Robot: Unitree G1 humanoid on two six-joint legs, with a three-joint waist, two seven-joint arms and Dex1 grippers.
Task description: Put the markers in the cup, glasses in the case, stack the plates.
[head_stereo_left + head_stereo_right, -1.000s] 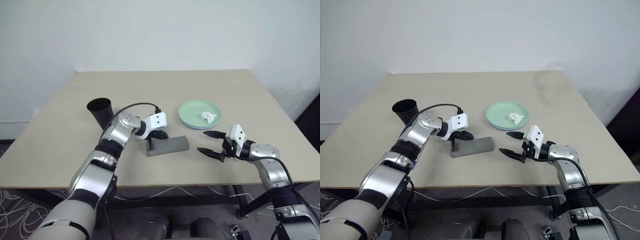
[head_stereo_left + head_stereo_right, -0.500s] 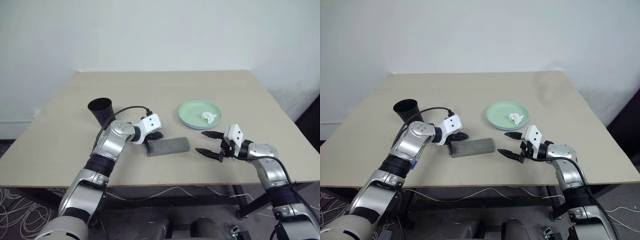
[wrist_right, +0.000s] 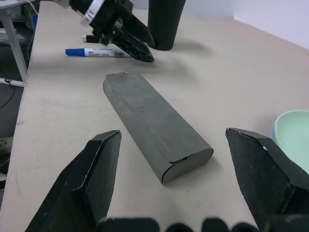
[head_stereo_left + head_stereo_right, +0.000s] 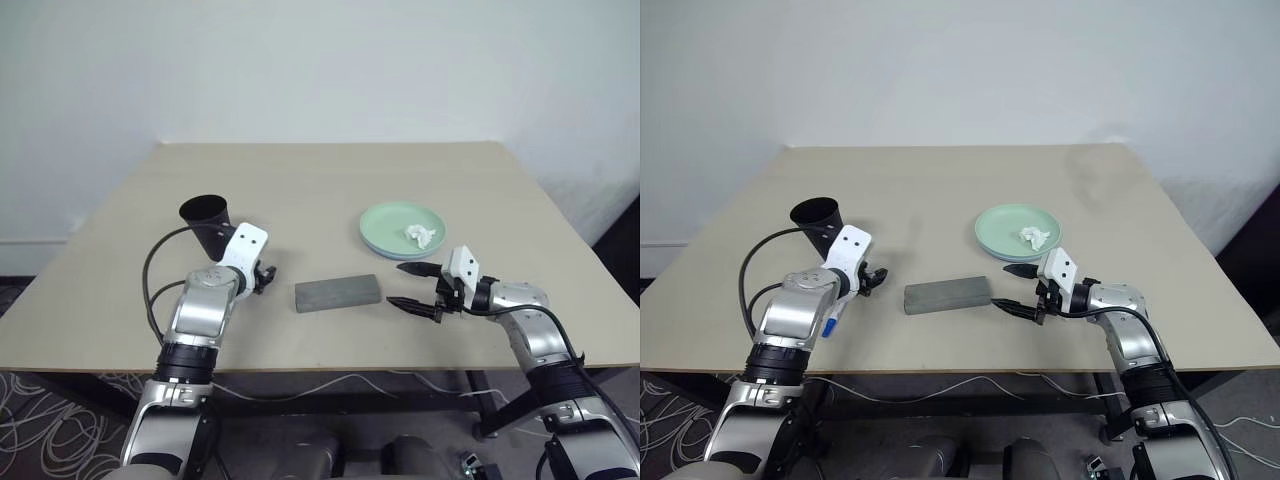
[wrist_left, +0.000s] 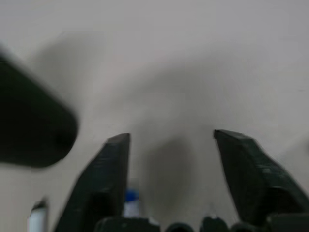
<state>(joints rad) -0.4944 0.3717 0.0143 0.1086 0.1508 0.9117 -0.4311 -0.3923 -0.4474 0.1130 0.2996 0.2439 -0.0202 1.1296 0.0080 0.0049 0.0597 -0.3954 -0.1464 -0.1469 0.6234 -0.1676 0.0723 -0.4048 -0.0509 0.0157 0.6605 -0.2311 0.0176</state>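
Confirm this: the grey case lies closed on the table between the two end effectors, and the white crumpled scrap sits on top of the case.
Not quite. The case does lie closed between the left end effector and the right end effector, but the white scrap sits on the mint green plate, not on the case. The left eye view shows it.

The two eye views look from above the arms, forward and down over the whole worktop [image 4: 330, 190] toward the wall. The right wrist view sits low behind the right pincer [image 3: 174, 145], close to the case [image 3: 154, 123] just beyond it, and faces the left pincer [image 3: 130, 41] and the cup [image 3: 165, 21] further beyond. The left wrist view looks along the left pincer, very near the worktop, with the cup close beside it.
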